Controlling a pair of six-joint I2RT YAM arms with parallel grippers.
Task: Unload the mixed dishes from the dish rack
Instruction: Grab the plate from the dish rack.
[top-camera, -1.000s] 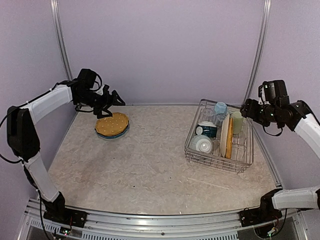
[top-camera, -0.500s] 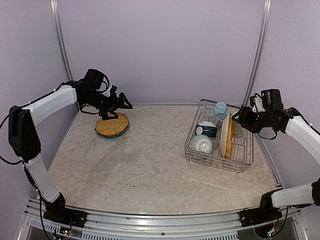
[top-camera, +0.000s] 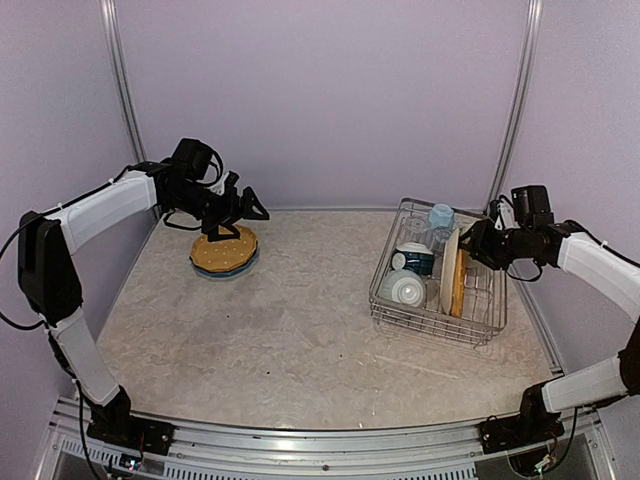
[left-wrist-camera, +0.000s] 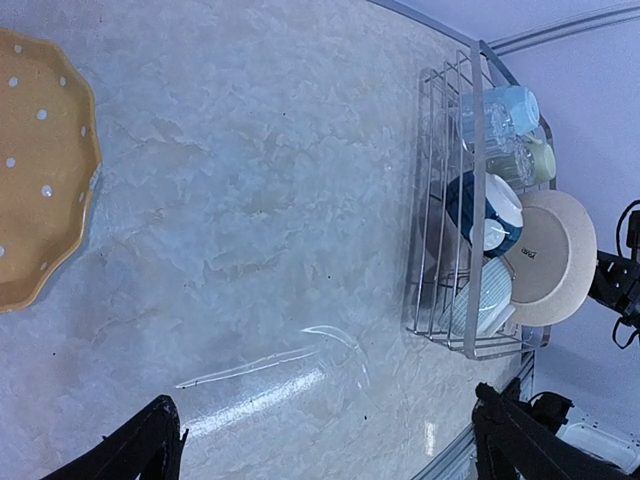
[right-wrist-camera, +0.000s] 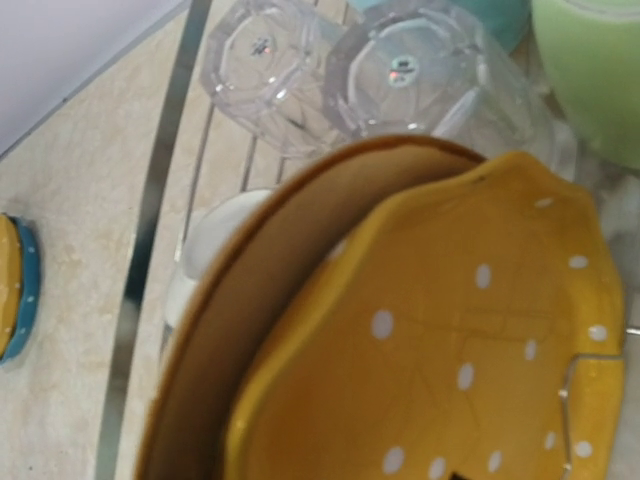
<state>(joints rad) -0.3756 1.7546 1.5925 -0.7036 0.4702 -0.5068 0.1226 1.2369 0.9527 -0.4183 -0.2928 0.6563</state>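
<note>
The dish rack (top-camera: 438, 324) stands at the right of the table. In it a yellow-orange dotted plate (top-camera: 459, 278) and a cream plate (top-camera: 449, 262) stand on edge. Teal-and-white bowls (top-camera: 412, 263), glass tumblers (right-wrist-camera: 270, 58), a light blue mug (top-camera: 441, 214) and a pale green mug (right-wrist-camera: 595, 70) fill the remaining space. My right gripper (top-camera: 472, 246) is at the top edge of the yellow plate (right-wrist-camera: 470, 350); its fingers are out of its wrist view. My left gripper (top-camera: 240, 212) hangs open and empty well above a yellow plate stacked on a blue one (top-camera: 224, 251).
The rack's wire rim (left-wrist-camera: 470, 200) and the cream plate (left-wrist-camera: 550, 255) show in the left wrist view across bare marbled tabletop (left-wrist-camera: 260, 200). The back wall and side walls stand close behind both arms.
My right gripper has come down and leftward from beside the rack to the top of the standing plates. My left gripper has shifted a little right above the stacked plates.
</note>
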